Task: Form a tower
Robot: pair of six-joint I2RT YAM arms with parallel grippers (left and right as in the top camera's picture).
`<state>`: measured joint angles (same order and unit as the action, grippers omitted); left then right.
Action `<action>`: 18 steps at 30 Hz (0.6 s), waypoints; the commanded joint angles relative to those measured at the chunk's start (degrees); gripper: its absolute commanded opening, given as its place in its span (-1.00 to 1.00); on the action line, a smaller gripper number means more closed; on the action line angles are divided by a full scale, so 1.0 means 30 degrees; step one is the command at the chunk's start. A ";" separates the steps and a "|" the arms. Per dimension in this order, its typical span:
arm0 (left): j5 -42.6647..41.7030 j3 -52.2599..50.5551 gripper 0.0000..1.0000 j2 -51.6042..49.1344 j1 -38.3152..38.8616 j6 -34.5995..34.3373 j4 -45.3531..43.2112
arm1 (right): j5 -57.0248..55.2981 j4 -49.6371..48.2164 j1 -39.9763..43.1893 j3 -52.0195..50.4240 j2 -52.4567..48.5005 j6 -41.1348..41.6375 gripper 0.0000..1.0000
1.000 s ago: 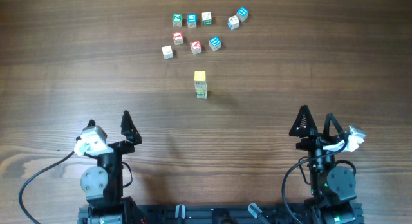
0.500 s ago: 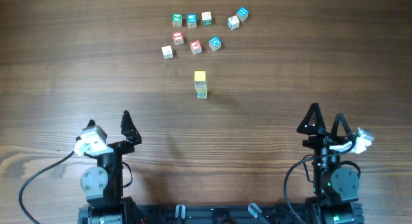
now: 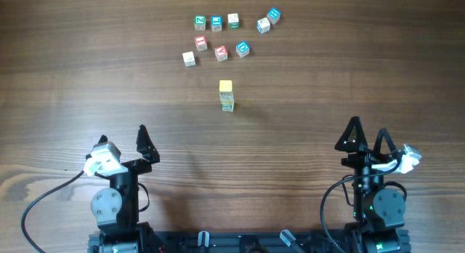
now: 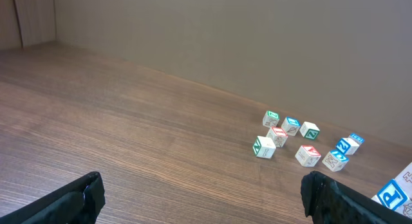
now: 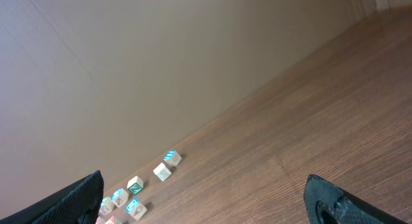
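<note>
The tower [image 3: 226, 96] stands alone mid-table, a slim stack with a yellow cube [image 3: 225, 86] on top and white cubes with green marks below. It does not show clearly in either wrist view. My left gripper [image 3: 122, 134] sits at the near left, open and holding nothing, far from the stack. In the left wrist view, only bare wood lies between the left gripper's [image 4: 203, 188] fingers. My right gripper [image 3: 368, 127] stands open at the near right, also far from the stack. The right wrist view shows the right gripper's [image 5: 203, 192] dark fingers wide apart over bare table.
Several loose letter cubes [image 3: 221, 36] lie scattered at the far side of the table, beyond the stack. They also appear in the left wrist view as loose cubes [image 4: 296, 139] and low left in the right wrist view [image 5: 135, 185]. A blue-lettered cube face [image 4: 394, 190] is cut off by the frame edge.
The right gripper shifted a little to the right early in the second, then held still. The left arm, the stack and the loose cubes have not moved.
</note>
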<state>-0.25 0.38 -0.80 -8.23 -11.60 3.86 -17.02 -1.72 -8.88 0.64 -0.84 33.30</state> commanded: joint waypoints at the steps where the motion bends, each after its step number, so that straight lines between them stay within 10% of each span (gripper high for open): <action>1: 0.0109 -0.0007 1.00 0.0160 0.0080 0.0306 0.0109 | -0.0211 0.0000 0.0080 -0.0117 0.0211 -0.0029 1.00; 18: 0.0109 -0.0007 1.00 0.0160 0.0080 0.0306 0.0109 | -0.0204 -0.0044 0.0080 -0.0117 0.0211 -0.0605 1.00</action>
<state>-0.27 0.38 -0.80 -8.23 -11.60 3.86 -17.02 -1.72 -8.88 0.64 -0.84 33.28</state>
